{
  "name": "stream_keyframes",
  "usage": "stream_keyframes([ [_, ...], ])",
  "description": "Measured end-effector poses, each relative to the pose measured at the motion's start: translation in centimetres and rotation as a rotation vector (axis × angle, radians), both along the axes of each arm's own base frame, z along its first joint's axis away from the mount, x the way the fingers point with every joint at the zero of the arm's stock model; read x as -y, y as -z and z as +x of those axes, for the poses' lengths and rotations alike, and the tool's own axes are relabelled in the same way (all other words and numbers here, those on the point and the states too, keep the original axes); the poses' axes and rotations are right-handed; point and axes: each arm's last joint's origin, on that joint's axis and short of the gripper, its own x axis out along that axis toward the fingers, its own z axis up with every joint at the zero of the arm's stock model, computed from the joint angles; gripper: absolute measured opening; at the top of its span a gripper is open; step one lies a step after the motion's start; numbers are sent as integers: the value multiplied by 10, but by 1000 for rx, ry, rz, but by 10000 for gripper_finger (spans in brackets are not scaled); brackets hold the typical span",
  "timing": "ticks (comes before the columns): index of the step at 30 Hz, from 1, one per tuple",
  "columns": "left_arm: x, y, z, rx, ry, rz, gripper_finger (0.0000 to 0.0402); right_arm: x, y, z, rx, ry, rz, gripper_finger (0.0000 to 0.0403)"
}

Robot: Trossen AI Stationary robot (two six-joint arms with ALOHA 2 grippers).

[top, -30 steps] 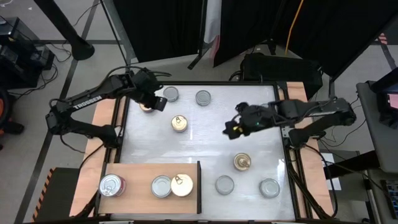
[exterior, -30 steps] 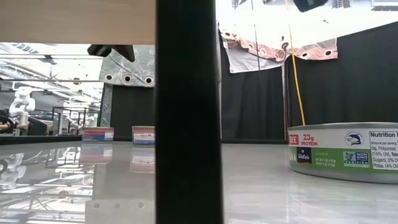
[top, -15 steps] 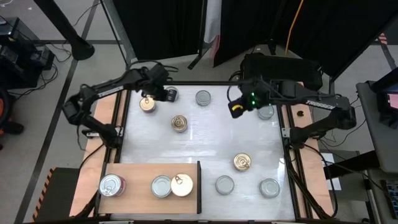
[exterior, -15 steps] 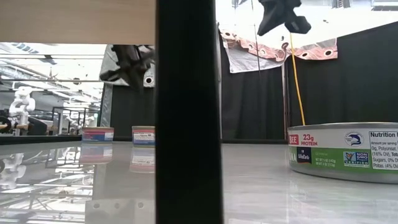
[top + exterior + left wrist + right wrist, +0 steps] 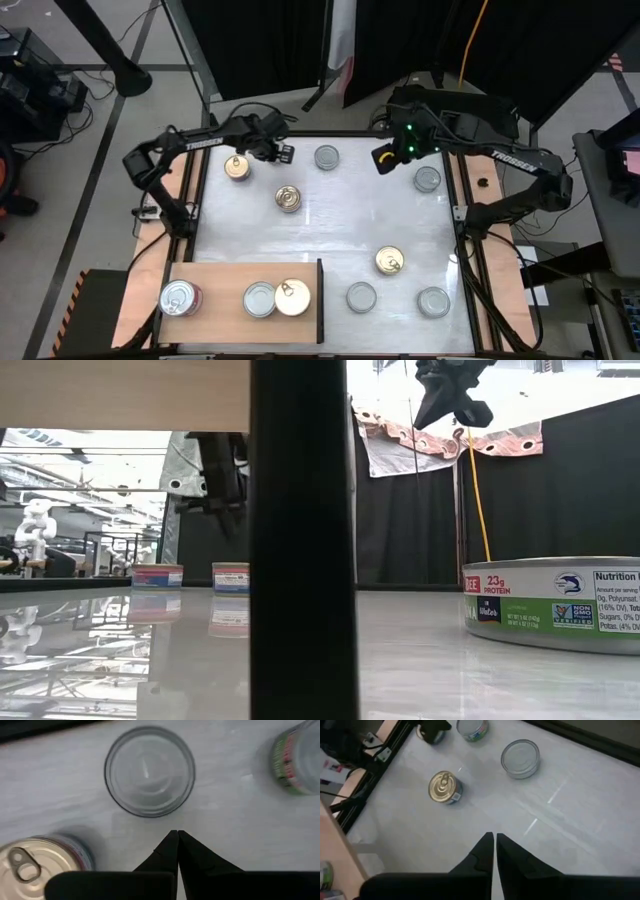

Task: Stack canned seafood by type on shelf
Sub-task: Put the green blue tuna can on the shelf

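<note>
Several flat round tins lie scattered on the white table (image 5: 330, 230). On the light-brown shelf (image 5: 225, 275) at the near left corner sit a red-labelled tin (image 5: 178, 297), a silver-lidded tin (image 5: 260, 299) and a gold-lidded tin (image 5: 292, 297). My left gripper (image 5: 277, 151) hovers shut above a silver tin (image 5: 149, 771) at the far edge, with a gold tin (image 5: 237, 167) beside it. My right gripper (image 5: 385, 158) hangs shut and raised near the far edge, between two silver tins (image 5: 327, 157) (image 5: 427, 179). In the right wrist view its fingers (image 5: 493, 837) point down toward bare tabletop.
More tins stand on the table: gold ones (image 5: 288, 198) (image 5: 390, 261) and silver ones (image 5: 361, 296) (image 5: 433, 301) toward the near right. The shelf's dark upright edge (image 5: 320, 300) bounds its right side. Bare tabletop lies in the middle, and wooden side rails (image 5: 170, 185) flank the table.
My left gripper has moved from above the far-left gold tin toward the table's right, along the far edge, and is now over the silver tin. My right gripper has travelled from the table's middle toward the far edge. No tin has moved.
</note>
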Motion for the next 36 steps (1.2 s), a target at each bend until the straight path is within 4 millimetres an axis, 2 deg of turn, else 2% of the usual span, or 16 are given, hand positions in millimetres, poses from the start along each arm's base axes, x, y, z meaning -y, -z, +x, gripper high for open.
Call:
stream_keyframes([
  [6,-5,20,7,-54,-6,-9,11,8,-1,-3,22,-39,24,13],
  [18,-9,33,10,-123,-27,40,11,11,-1,-4,23,-34,23,13],
  [26,-13,50,15,-171,-28,34,11,11,-2,-3,42,-34,15,13],
  [31,-9,49,17,-176,-39,46,11,11,-2,-2,52,-44,34,13],
  [36,-2,33,14,-150,-52,67,11,11,-2,-2,53,-38,38,13],
])
